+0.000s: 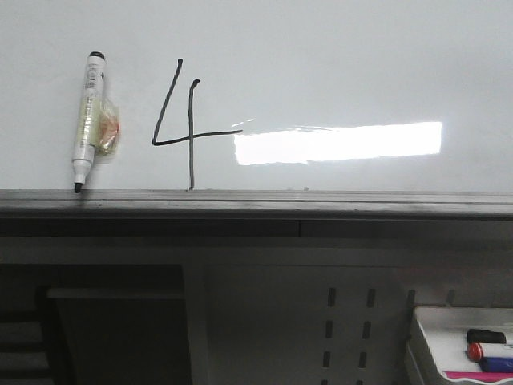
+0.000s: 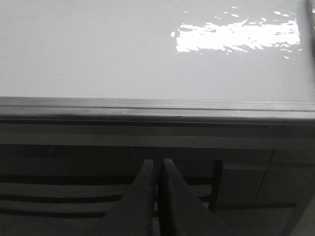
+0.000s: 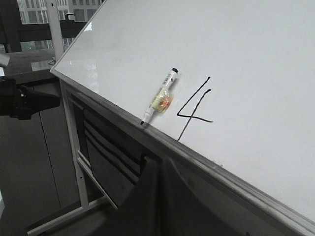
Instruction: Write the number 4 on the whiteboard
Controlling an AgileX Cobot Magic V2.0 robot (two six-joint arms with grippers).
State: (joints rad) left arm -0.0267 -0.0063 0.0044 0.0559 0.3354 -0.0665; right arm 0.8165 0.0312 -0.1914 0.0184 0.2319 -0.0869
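A thin black hand-drawn number 4 (image 1: 183, 132) stands on the glossy whiteboard (image 1: 321, 72), its long stroke reaching down to the grey metal ledge (image 1: 321, 202). It also shows in the right wrist view (image 3: 194, 110). A white marker (image 1: 86, 120) leans tip-down on the ledge left of the 4, with a yellowish wrap on its barrel; it shows too in the right wrist view (image 3: 160, 97). My left gripper (image 2: 159, 164) is shut and empty below the ledge. My right gripper (image 3: 160, 164) is shut and empty, below the board's edge, apart from the marker.
A small white tray (image 1: 425, 329) at the lower right holds a black, a red and a blue marker. Below the ledge is a dark grey stand with slots (image 1: 349, 321). A bright light reflection (image 1: 337, 143) lies on the board right of the 4.
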